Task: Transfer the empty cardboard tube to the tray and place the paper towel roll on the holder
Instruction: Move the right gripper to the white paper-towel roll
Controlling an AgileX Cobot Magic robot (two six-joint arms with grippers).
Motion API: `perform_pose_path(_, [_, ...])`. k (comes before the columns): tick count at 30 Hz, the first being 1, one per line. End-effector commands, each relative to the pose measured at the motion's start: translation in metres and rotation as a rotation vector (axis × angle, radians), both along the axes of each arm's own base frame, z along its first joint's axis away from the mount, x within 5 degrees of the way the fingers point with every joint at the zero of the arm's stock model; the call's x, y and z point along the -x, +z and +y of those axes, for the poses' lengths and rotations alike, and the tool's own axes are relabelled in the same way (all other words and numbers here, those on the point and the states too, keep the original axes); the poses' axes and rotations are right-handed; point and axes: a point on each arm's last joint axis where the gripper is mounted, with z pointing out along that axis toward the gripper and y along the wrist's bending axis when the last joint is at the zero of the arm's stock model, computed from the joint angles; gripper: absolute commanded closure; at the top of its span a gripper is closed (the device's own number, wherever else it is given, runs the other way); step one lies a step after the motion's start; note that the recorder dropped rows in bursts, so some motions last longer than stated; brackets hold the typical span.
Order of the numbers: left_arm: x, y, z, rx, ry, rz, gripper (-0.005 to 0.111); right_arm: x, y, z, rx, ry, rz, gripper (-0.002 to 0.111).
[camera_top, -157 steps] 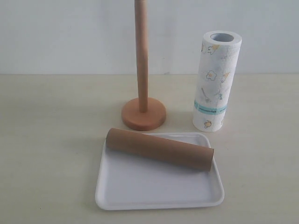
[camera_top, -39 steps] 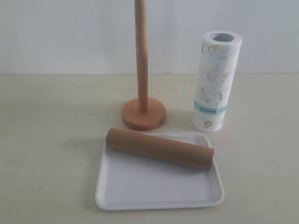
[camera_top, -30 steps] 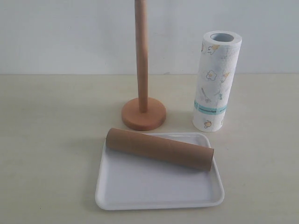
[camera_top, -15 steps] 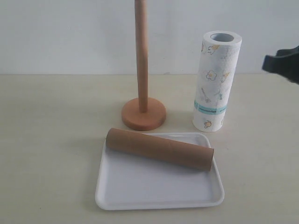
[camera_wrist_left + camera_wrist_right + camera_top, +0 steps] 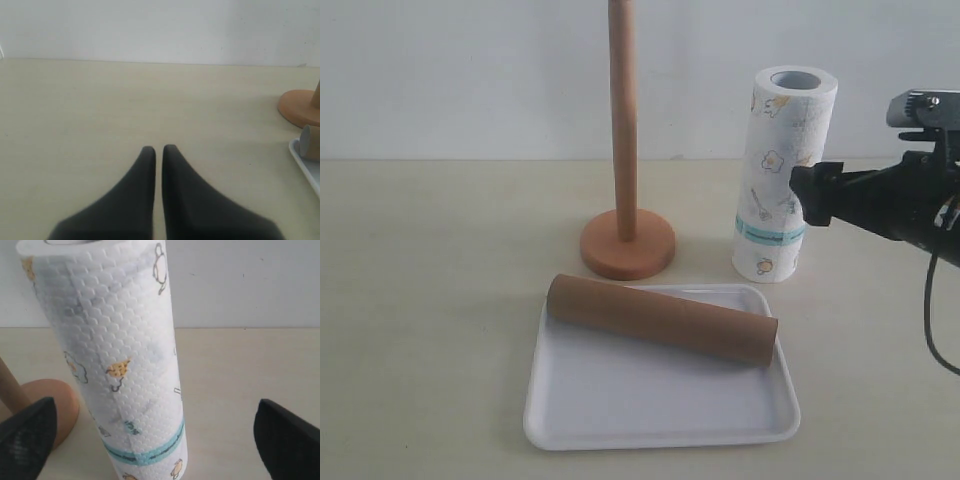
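Beige counter point(image 5: 420, 300), white wall behind. Empty cardboard tube point(image 5: 662, 319) lies at a slant across the far part of the tray point(image 5: 660, 420). Paper towel roll point(image 5: 782, 170) stands upright on the counter, just right of the holder point(image 5: 623, 130), post bare. Right gripper point(image 5: 157, 437) spread wide, one jaw on each side of the roll, not touching it. Left gripper point(image 5: 158, 150) closed on nothing, above bare counter.
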Motion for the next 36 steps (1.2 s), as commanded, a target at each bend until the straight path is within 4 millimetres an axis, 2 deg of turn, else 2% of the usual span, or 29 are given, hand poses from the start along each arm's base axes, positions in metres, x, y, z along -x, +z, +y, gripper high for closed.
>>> perform_pose_path(1, [0.0, -0.001, -0.001, 0.005, -0.007, -0.002, 0.102, -0.005, -0.002, 0.006, 0.009, 0.056, -0.071, 0.005])
perform_pose_path(10, [0.0, -0.001, -0.001, 0.005, -0.007, -0.002, 0.102, -0.006, -0.001, 0.009, 0.038, 0.1, -0.112, 0.005])
perform_pose_path(24, [0.0, -0.001, -0.001, 0.005, -0.007, -0.002, 0.102, -0.012, 0.011, 0.011, 0.02, 0.109, -0.187, 0.005])
perform_pose_path(36, [0.0, -0.001, -0.001, 0.005, -0.007, -0.002, 0.102, -0.014, 0.013, 0.012, 0.002, 0.107, -0.191, 0.005])
